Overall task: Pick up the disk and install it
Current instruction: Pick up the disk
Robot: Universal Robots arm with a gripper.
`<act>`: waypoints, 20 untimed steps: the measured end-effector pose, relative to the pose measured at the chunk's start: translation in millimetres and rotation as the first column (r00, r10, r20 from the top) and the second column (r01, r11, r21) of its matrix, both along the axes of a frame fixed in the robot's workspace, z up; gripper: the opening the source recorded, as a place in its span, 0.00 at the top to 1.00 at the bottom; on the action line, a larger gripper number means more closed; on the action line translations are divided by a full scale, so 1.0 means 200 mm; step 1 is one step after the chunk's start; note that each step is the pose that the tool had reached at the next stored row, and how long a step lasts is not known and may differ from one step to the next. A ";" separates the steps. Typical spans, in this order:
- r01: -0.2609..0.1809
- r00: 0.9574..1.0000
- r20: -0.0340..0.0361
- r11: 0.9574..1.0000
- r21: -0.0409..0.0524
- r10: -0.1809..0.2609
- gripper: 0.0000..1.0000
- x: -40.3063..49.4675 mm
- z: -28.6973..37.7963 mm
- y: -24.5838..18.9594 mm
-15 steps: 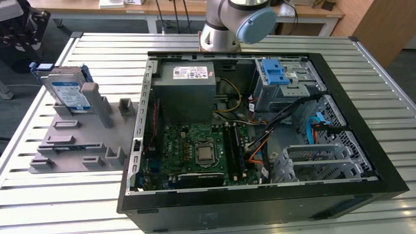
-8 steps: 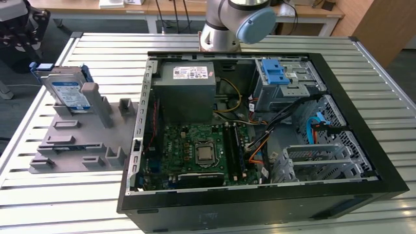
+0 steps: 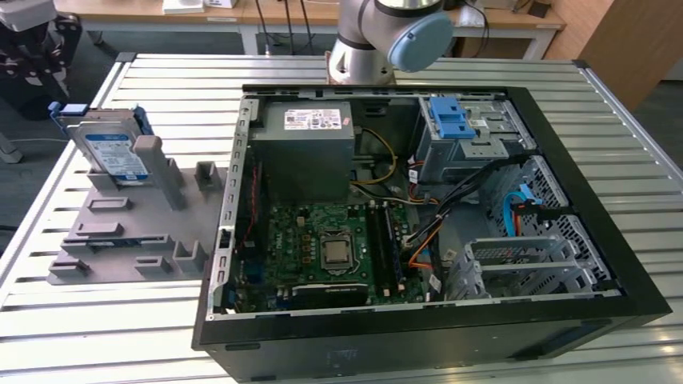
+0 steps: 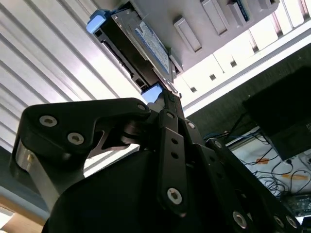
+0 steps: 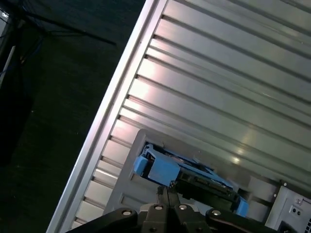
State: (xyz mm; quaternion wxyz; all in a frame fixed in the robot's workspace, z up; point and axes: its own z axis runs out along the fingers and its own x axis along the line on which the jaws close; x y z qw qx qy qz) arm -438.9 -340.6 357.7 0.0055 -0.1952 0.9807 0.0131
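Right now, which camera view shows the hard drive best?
The exterior view: the hard drive stands upright in a grey holder, its labelled face turned to the camera. The second wrist view shows it at a slant, with one edge and part of the label. The first wrist view shows mainly its blue carrier and a dark edge.

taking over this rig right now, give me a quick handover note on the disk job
State of the gripper: jaws shut, holding nothing, pointed toward the disk in both wrist views.
Things: the disk stands upright in the grey holder on the slatted table, at the exterior view's left, outside the open computer case. Nothing touches it.
Done: nothing that shows; the disk is not picked up.
Left: both the pick-up and the install. The drive cage carries a blue latch.
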 end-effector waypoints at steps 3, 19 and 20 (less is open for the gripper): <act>-0.050 0.999 0.000 0.999 -0.003 0.050 0.89 0.000 -0.002 0.000; -0.226 0.974 0.000 0.974 -0.005 0.226 0.89 0.000 -0.007 0.000; -0.226 0.974 0.000 0.974 -0.005 0.226 0.89 0.000 -0.007 0.000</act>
